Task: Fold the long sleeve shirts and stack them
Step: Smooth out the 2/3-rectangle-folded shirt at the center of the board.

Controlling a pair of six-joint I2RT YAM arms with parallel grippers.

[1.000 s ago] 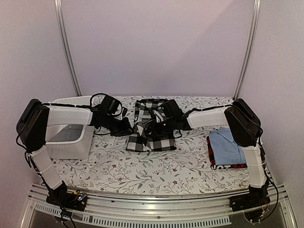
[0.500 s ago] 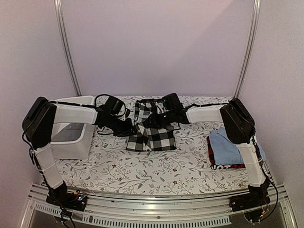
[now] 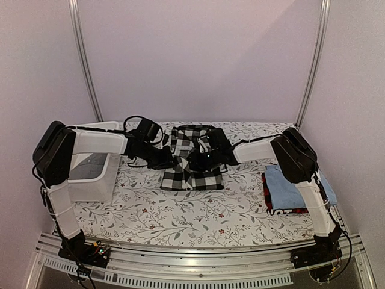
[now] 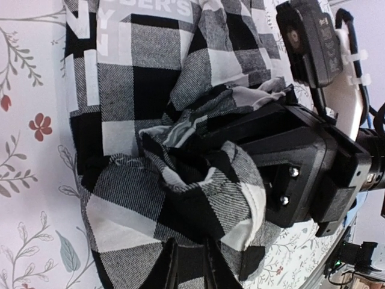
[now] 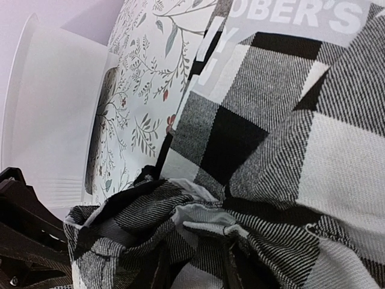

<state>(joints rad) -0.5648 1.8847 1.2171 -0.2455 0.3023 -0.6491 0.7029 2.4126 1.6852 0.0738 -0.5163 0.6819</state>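
checked shirt (image 3: 192, 171) sits mid-table, part folded, with a bunched wad of cloth between both arms. left gripper (image 4: 190, 268) nearly closed, pinching a fold of it. right gripper (image 5: 198, 265) fingers partly apart, cloth bunched between, can't tell if it grips. I'd lay the wad flat across the body, tension out wrinkles, square the edges, then release; light blue shirt (image 3: 292, 183) on red-and-black shirt (image 3: 269, 201) at right

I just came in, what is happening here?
Both arms are working on the black-and-white checked shirt at the centre. The left gripper pinches a bunched fold of it; the right gripper is buried in the same bunch, its grip unclear. A light blue shirt lies folded on a red-and-black one at the right.
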